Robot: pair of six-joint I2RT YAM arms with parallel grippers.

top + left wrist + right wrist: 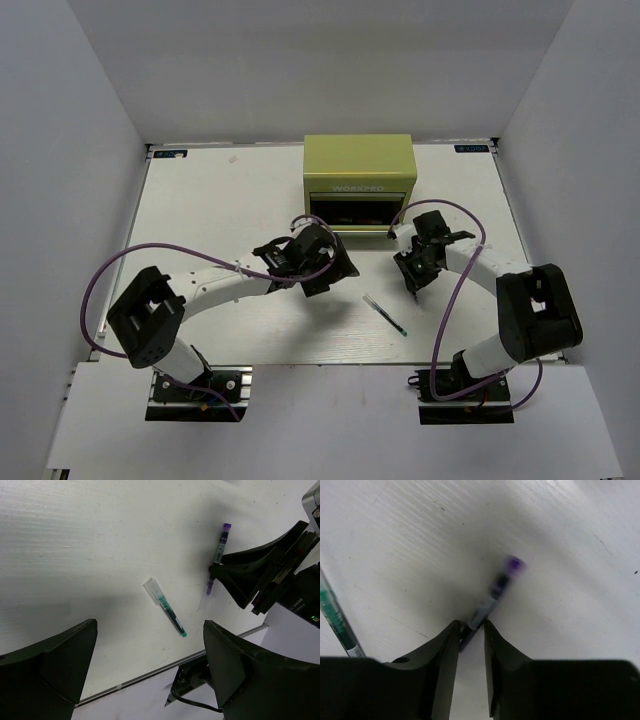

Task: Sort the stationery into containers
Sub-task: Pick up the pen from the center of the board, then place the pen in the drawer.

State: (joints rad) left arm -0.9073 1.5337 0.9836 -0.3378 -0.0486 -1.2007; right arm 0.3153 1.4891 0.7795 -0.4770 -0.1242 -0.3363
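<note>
Right pincer [471,625], nearest the lens, is closing around the middle of a purple-capped pen [494,591]. Left pincer [150,626] stands wide open and empty over the green pen [167,609], which lies on the surface [200,200] nearer than the tool chest [360,165]. Both pens are not yet stored, I judge

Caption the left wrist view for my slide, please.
Green pen lies before the open left gripper; right gripper straddles purple-capped pen.

**Left jaws wide, right closing**

Left white-and-black arm [215,285]: elbow out to the left, forearm reaching toward table centre. Black two-finger left gripper [150,625] is angled down, jaws spread wide, nothing between them. Right arm [480,265] is folded inward. Right gripper [471,625] points down, black fingers [445,650] closing around the slim purple-capped pen [492,592] near its middle.
</note>
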